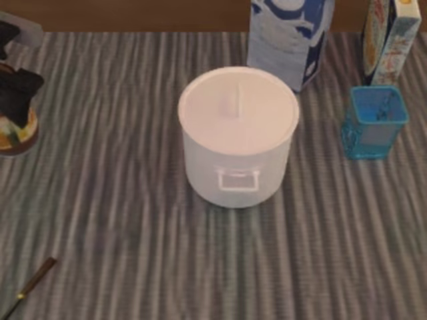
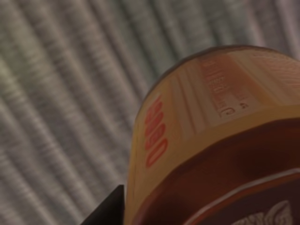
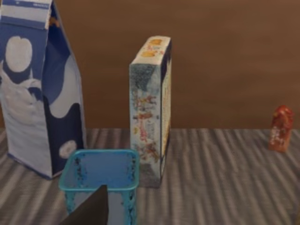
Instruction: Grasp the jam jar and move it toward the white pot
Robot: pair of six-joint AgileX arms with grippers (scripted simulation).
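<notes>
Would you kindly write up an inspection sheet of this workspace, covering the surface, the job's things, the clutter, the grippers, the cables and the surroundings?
Surface: grey striped table.
Job's things: jam jar at the table's left edge, apart from the white pot, which stands mid-table with its lid on.
Clutter: blue-and-white carton behind the pot; blue square basket at right; printed box behind the basket; small red figure farther off; thin dark stick at the lower left.
Grippers: left gripper over the jam jar; right gripper not in the top view.
Cables: nothing seen.
Surroundings: brown wall behind the table.
</notes>
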